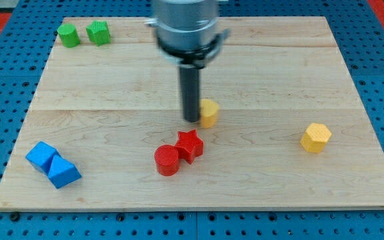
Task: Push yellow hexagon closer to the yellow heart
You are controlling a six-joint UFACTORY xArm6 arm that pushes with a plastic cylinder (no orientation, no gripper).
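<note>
The rod tool's tip (191, 120), having no jaws, is seen touching the small yellow heart block (209, 113), well apart from the light, rigid yellow hexagon block (316, 137), judged best pushed on its right face across the smooth wooden surface (112, 87).

Bright, even overhead light, soft short shadows, motion blur (arm housing at the view's top)

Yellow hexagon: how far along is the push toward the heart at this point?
Nothing looks done: the yellow hexagon sits far to the view's right of the yellow heart. In hand: my tip is beside the heart's left edge, not near the hexagon. Left: the entire push leftward.
</note>
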